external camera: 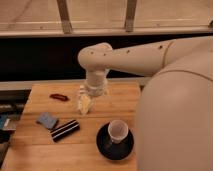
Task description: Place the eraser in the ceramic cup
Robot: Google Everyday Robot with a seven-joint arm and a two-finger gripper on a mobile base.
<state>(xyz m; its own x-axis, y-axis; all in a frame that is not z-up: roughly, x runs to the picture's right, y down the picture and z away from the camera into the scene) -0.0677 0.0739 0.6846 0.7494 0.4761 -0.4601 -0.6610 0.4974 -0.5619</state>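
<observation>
Arm (135, 54): glossy off-white, thick rounded links, bulbous joint, small dark screw dots along upper link. Big pale shell at right. Gripper (85, 103): pale yellowish fingers, spread, under wrist, above table (120, 100) rear middle.

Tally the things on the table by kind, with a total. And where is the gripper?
Eraser: 1
Cup: 1
Saucer: 1
Bottle: 1
Blue-grey pad: 1
Red object: 1
Total: 6
Gripper: by the bottle, away from the eraser.
</observation>
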